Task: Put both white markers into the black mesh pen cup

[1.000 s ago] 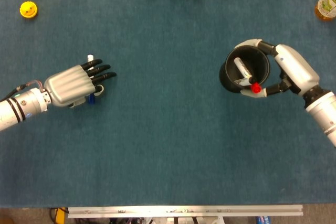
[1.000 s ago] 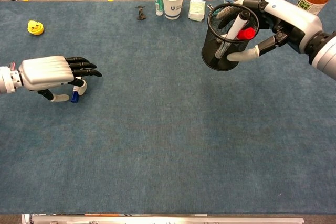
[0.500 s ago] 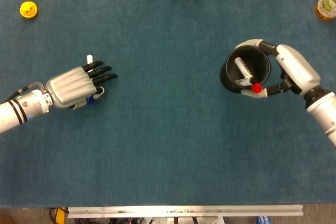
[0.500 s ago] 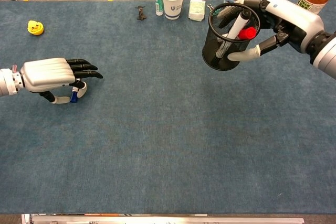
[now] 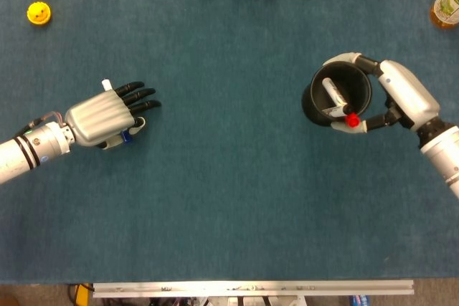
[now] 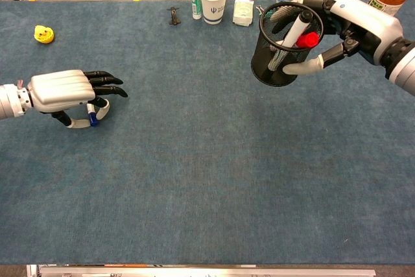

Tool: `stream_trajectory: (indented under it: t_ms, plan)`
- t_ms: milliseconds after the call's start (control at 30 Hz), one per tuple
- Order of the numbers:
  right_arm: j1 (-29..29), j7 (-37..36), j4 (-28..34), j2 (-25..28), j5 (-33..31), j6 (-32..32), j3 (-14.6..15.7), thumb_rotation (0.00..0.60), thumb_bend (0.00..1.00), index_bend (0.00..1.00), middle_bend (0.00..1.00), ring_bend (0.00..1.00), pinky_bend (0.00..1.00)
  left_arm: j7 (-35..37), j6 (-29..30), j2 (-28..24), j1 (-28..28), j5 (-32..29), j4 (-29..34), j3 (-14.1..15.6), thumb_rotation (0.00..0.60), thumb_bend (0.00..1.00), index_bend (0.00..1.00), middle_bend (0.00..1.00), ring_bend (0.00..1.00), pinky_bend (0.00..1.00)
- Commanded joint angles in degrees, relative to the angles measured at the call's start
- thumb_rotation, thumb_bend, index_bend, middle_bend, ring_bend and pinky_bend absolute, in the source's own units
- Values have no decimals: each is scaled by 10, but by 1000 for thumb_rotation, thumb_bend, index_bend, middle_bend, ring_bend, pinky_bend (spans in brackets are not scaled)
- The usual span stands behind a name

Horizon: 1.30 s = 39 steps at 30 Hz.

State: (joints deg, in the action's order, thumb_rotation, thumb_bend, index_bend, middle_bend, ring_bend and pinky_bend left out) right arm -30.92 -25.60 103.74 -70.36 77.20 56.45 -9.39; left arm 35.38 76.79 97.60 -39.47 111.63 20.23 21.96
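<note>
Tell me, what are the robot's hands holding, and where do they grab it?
The left hand holds a white marker around its middle. The right hand grips the black mesh pen cup around its side.

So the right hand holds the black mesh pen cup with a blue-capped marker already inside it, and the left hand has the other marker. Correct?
One detail is off: the marker in the black mesh pen cup held by the right hand has a red cap, as the chest view shows. The blue-capped marker is the one in the left hand.
</note>
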Motion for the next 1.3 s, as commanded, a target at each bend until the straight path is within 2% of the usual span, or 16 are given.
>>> stream_trajectory:
  t_ms: [33,300,467,733,933,1100,1300]
  plan:
    - [0,0,0,0,1,0,0,600,408,423,364,330,366,8,4,-3,0,-5,8,-5,600,326,564,139,27,86]
    - [-3,-3,-2,0,6,-6,2,600,409,424,365,330,366,46,25,-35,-4,-36,78,-36,600,327,576,144,27,86]
    - [-7,-8,-8,-6,8,-10,1,600,408,425,365,330,366,51,37,-84,-13,-54,168,-58,600,326,580,146,27,86]
    - [-19,-19,-27,-34,12,-22,1,600,409,425,364,329,366,45,23,-169,-25,-85,329,-87,600,326,584,146,27,86]
    - [-35,-20,-48,-70,12,-29,-5,600,408,425,364,330,366,48,1,-230,-33,-112,440,-110,600,326,584,147,27,86]
    - [-43,-14,-62,-91,13,-30,-7,600,408,425,364,330,366,53,-9,-257,-35,-124,491,-121,600,326,585,147,27,86]
    - [-65,6,-98,-142,14,-34,-14,600,409,425,365,329,366,82,-30,-321,-42,-155,603,-147,600,327,593,146,27,86]
